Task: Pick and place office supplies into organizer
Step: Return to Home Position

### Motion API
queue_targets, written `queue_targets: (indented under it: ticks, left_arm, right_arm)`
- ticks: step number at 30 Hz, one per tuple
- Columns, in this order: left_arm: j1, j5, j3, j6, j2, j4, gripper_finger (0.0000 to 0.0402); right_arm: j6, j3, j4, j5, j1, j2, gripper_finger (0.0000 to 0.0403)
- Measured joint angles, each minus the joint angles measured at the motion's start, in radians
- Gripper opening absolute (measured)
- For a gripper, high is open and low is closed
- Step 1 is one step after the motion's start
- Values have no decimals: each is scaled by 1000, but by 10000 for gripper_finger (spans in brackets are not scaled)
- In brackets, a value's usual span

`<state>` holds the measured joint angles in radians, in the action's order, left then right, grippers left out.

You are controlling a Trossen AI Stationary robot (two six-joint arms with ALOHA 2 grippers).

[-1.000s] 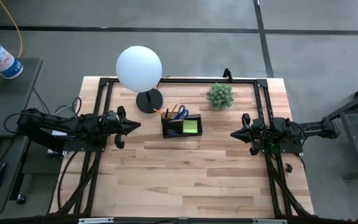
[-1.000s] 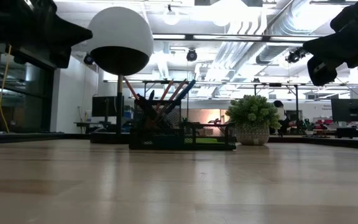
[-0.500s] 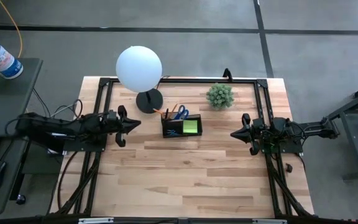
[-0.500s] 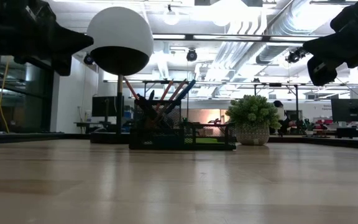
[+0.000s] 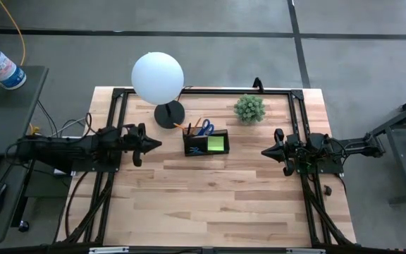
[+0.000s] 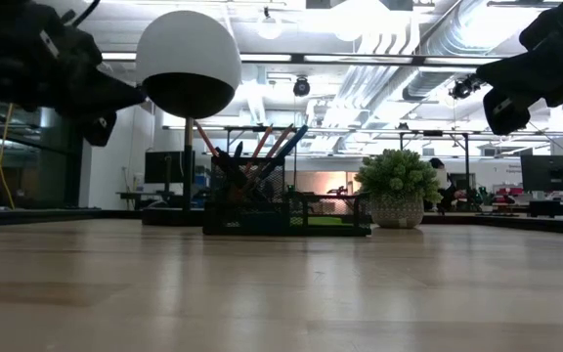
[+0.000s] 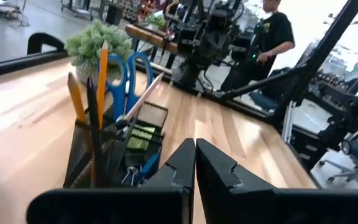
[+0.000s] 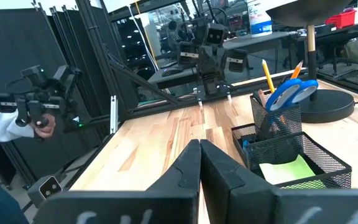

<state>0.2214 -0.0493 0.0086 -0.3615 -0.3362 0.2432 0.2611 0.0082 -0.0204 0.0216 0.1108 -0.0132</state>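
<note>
1. Black mesh desk organizer (image 5: 206,144), holding blue-handled scissors (image 5: 204,128) and a lime-green sticky-note pad (image 5: 217,143), stands on the pale wooden table (image 5: 210,204) between the left gripper (image 5: 155,144) and right gripper (image 5: 265,151), apart from both.
2. Seen low, both grippers hang above the tabletop, with the organizer below and between them.
3. Left wrist: dark fingers (image 7: 179,168) pressed together, organizer near ahead.
4. Right wrist: fingers (image 8: 185,168) pressed together, organizer ahead, apart.
</note>
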Motion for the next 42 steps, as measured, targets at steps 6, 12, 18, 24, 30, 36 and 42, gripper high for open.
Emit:
queue_targets:
  ticks: [6,12,18,24,30,36,42]
  left_arm:
    - [1,0,0,32,96,-8,3]
    - [1,16,0,26,242,-162,3]
    - [1,68,2,22,330,-224,3]
    - [1,110,1,31,313,-225,3]
    - [1,56,1,8,313,-228,3]
    - [1,38,1,-37,313,-233,3]
    - [1,38,1,-37,313,-233,3]
  right_arm:
    - [0,0,0,0,0,0,0]
    - [0,0,0,0,0,0,0]
    - [0,0,0,0,0,0,0]
    - [0,0,0,0,0,0,0]
    - [0,0,0,0,0,0,0]
    - [0,0,0,0,0,0,0]
    - [0,0,0,0,0,0,0]
